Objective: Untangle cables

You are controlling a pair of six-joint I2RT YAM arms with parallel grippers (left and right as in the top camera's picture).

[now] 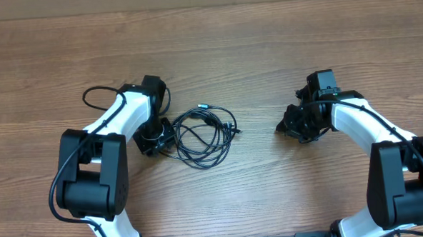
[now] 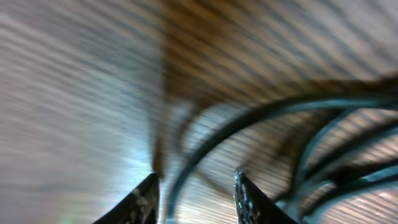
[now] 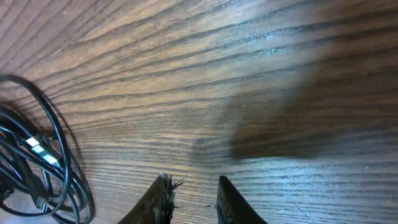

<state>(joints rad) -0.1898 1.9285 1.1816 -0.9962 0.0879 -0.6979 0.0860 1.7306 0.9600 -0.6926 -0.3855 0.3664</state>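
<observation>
Cables (image 1: 201, 137) lie on table (image 1: 265, 45), beside left arm (image 1: 122, 119).

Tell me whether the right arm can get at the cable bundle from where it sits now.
Probably yes. Only bare table lies between the right gripper and the cables, and its jaws are empty. The left gripper sits at the bundle's far side, out of the path.

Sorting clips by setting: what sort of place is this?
Likely a robotics lab bench: a wood-grain table, white-and-black left arm and right arm at its near edge, thin black cables between them.
</observation>
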